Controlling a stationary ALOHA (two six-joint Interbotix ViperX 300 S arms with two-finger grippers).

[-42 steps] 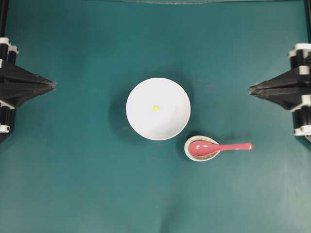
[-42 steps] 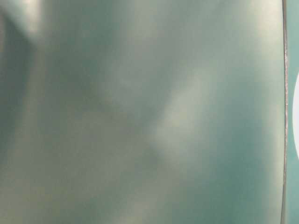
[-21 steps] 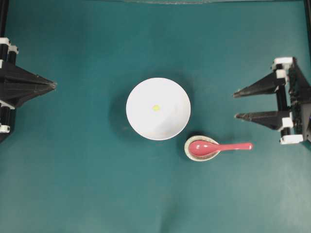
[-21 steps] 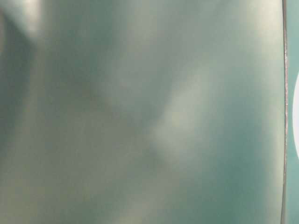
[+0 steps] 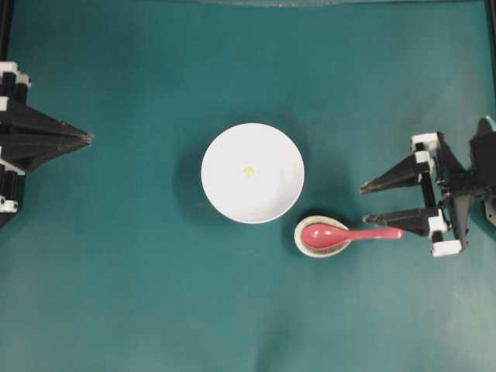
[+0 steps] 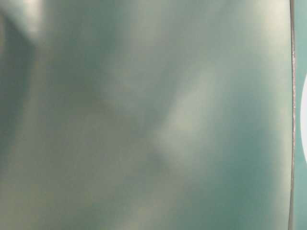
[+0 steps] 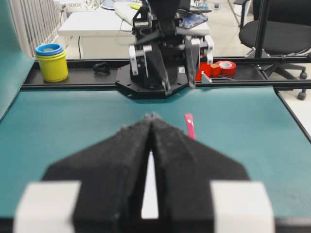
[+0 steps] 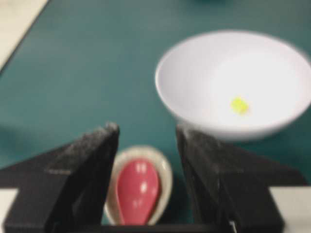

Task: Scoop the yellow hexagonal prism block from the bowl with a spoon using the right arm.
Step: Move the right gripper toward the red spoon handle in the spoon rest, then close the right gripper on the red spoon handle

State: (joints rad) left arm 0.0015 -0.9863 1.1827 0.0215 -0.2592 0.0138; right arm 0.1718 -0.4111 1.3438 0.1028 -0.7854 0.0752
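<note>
The white bowl (image 5: 253, 203) stands mid-table with the tiny yellow hexagonal prism block (image 5: 248, 171) lying inside it. To its front right, the pink-red spoon (image 5: 341, 235) rests with its scoop in a speckled oval spoon rest (image 5: 308, 246) and its handle pointing right. My right gripper (image 5: 364, 204) is open and empty, and its lower finger overlaps the handle's end. In the right wrist view the spoon's scoop (image 8: 137, 189) shows between the fingers of the right gripper (image 8: 146, 130), with the bowl (image 8: 194, 82) and block (image 8: 239, 105) beyond. My left gripper (image 5: 89, 138) is shut at the far left.
In the left wrist view, the left gripper (image 7: 152, 116) points at the right arm (image 7: 165, 58). A yellow cup (image 7: 51, 65) and a red tape roll (image 7: 224, 67) sit on the rail beyond the table edge. The table-level view is a blur.
My right gripper went from shut to open. It moved left and toward the front, reaching the spoon's handle end. The left gripper, bowl, block and spoon stayed put.
</note>
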